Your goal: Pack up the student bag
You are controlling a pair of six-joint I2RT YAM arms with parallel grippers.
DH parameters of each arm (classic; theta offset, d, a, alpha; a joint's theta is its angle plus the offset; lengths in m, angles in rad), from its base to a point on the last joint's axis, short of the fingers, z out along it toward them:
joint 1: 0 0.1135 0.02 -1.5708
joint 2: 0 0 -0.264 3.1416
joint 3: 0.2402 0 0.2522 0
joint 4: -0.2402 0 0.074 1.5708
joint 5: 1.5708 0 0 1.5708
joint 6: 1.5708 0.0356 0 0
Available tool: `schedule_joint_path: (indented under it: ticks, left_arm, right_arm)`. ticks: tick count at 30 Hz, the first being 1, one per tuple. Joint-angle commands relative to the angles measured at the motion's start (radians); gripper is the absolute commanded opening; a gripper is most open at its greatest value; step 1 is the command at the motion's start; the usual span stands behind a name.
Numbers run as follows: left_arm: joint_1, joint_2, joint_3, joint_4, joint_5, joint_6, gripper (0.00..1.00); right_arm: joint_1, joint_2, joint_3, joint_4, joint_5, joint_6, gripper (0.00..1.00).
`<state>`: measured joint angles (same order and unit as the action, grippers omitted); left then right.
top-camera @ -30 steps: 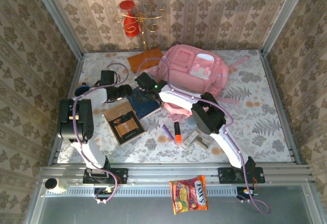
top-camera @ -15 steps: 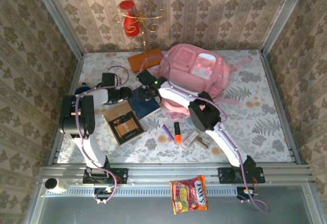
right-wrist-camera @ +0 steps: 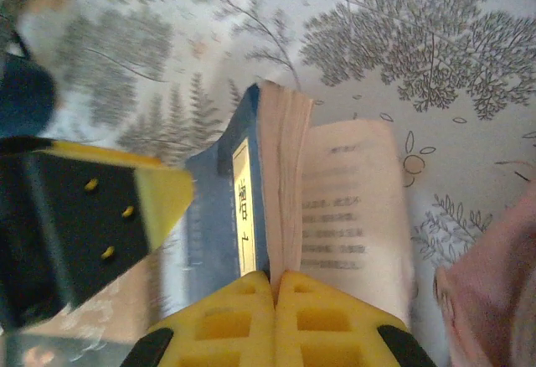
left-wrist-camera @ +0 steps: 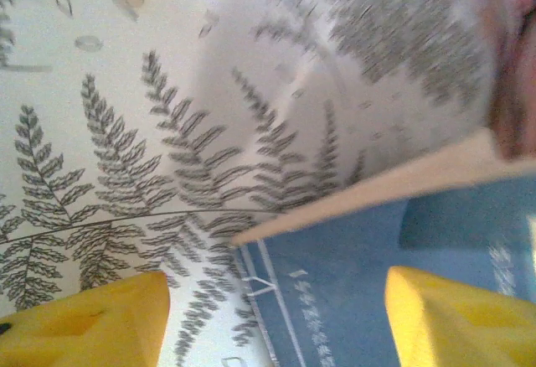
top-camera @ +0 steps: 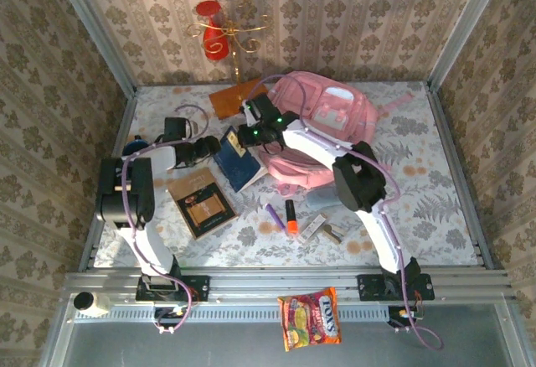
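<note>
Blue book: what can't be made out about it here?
Blue book cover text: too small in top external, blurred in left wrist.
Whether the shut right claw pinches a page: right wrist, its own fingertips hide the contact.
Book's lower part: left wrist, cut off by frame edge.

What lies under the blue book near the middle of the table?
Fern-patterned tablecloth shows beneath the raised edge of the blue book, which the right gripper pinches shut. Whatever the rest of the book rests on is covered.
</note>
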<state>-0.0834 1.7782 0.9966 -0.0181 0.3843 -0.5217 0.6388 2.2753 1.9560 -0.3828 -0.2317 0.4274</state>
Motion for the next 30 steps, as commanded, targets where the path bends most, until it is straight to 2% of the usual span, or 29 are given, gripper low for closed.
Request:
schedule_joint_path:
  ticks: [1,5,9,16,19,21,25,26,28,29,30]
  left_arm:
    - [0.033,-0.188,-0.077,0.177,0.12,-0.114,0.77]
    - [0.032,-0.349,-0.206,0.369,0.242,-0.251,0.88]
    - [0.026,-0.485,-0.281,0.433,0.306,-0.321,0.99]
    - [-0.076,-0.548,-0.272,0.393,0.319,-0.335,1.0]
    - [-0.111,-0.519,-0.285,0.532,0.368,-0.402,0.99]
    - [-0.134,-0.491,-0.275,0.62,0.415,-0.445,0.86]
    - [-0.13,-0.466,-0.282,0.753,0.429,-0.497,0.4]
    - [-0.122,-0.467,-0.286,0.759,0.433,-0.492,0.24]
    - [-0.112,-0.481,-0.282,0.702,0.446,-0.453,0.04]
    - [-0.109,-0.495,-0.275,0.634,0.445,-0.415,0.0]
    - [-0.109,-0.513,-0.266,0.557,0.435,-0.369,0.0]
  right_arm:
    - [-0.03,-0.198,-0.118,0.186,-0.082,0.106,0.0]
    - [-0.044,-0.345,-0.264,0.337,-0.099,0.213,0.0]
    - [-0.055,-0.468,-0.372,0.446,-0.099,0.289,0.0]
    - [-0.06,-0.575,-0.506,0.628,-0.141,0.425,0.0]
    - [-0.06,-0.59,-0.557,0.696,-0.144,0.471,0.0]
    - [-0.063,-0.588,-0.589,0.731,-0.143,0.491,0.0]
    - [-0.1,-0.599,-0.658,0.737,-0.148,0.449,0.01]
    - [-0.119,-0.614,-0.684,0.713,-0.154,0.405,0.12]
    - [-0.167,-0.659,-0.723,0.602,-0.16,0.266,0.37]
    - [-0.197,-0.688,-0.738,0.499,-0.137,0.163,0.49]
    - [-0.214,-0.711,-0.747,0.399,-0.083,0.049,0.55]
